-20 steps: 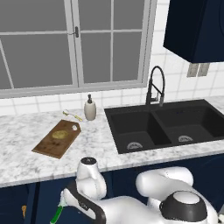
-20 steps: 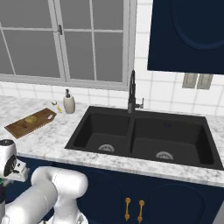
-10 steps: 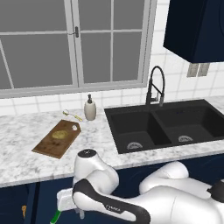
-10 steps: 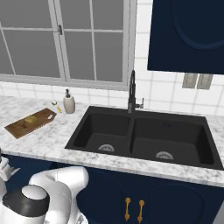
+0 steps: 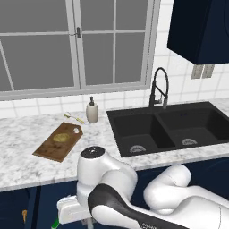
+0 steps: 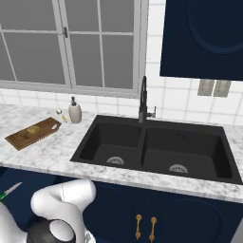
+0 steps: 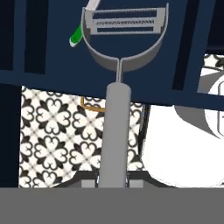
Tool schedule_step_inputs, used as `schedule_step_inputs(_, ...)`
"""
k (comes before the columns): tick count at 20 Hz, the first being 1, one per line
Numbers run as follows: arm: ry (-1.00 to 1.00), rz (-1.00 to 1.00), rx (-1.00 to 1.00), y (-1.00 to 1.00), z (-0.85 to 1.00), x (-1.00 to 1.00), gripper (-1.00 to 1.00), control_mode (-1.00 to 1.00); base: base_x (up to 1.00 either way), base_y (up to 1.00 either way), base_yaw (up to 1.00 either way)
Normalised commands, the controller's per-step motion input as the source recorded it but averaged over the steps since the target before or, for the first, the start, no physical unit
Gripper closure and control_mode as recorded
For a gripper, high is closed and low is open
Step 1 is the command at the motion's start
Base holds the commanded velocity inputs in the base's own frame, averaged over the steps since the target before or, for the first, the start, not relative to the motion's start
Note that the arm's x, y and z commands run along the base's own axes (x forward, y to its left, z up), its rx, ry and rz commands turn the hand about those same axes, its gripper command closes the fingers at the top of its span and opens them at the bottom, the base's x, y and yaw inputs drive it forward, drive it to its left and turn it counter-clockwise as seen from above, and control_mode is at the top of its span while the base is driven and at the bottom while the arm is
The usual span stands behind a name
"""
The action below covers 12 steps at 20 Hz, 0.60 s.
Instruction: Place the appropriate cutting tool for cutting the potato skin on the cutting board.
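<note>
**Peeler in the gripper, low beside the cabinets; board not yet reached**

The hand view shows the peeler (image 7: 117,109) standing straight up from between the gripper (image 7: 111,179) fingers, its slim handle pinched at the lower end and its forked head and blade bar uppermost. The fingers are narrowed onto the handle. Held by the handle's end, the head stays free, which suits laying the tool flat on a surface later.

Behind the peeler's head lies the inside of an open dark blue drawer and, below it, patterned floor tile, so the judgement is that the hand works low, under the level of the counter (image 5: 27,165). A green-handled knife (image 7: 78,33) shows just beside the peeler's head; it also appears low against the cabinets in the right base view (image 6: 10,191). It is the wrong tool and is not gripped.

The cutting board (image 5: 59,142) lies on the counter, left of the sink (image 5: 165,127), near a soap bottle (image 5: 92,111). The potato (image 5: 61,137) rests on the board. The sink's two basins hold nothing.

Remaining, by judgement: raise the peeler to the board and set it down beside the potato.
</note>
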Motion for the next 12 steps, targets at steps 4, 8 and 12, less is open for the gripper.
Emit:
schedule_step_inputs(4, -0.09, 0.0, -0.16, 0.0, 0.99, -0.34, 1.0, -1.0, 0.0, 0.0, 0.0)
schedule_step_inputs(8, -0.28, 0.0, -0.16, -0.02, 0.85, 0.09, 1.0, -1.0, 0.0, 0.0, 0.0)
schedule_step_inputs(12, -0.3, 0.0, -0.07, -0.01, 0.84, 0.51, 1.0, -1.0, 0.0, 0.0, 0.0)
